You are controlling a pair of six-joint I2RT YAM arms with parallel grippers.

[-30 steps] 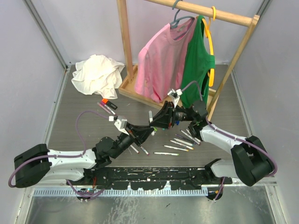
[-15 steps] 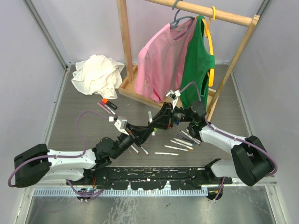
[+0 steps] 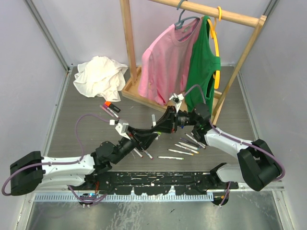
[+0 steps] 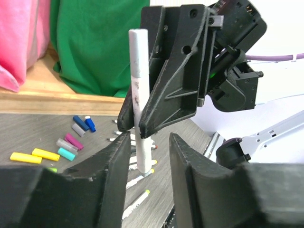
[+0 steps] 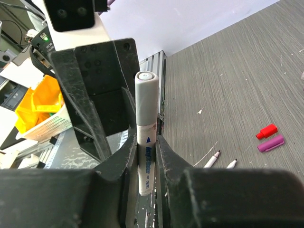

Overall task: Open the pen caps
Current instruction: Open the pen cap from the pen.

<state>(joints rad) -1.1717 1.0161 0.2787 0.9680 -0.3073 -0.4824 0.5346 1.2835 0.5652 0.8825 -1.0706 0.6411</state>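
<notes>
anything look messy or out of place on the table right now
Nothing looks damaged or spilled. A crumpled white cloth lies heaped in the far left corner. Loose pen caps sit scattered near uncapped pens, which are strewn at mixed angles in front of the arms.

Grey wood-grain table (image 3: 86,129); pale walls (image 3: 29,57); wooden clothes rack (image 3: 128,48).

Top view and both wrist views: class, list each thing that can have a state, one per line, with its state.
left gripper: open, fingers either side of the held pen
right gripper: shut on the held pen
held pen: cap on
loose caps: off, lying loose
table pens: uncapped, lying flat
shirts: hanging
</notes>
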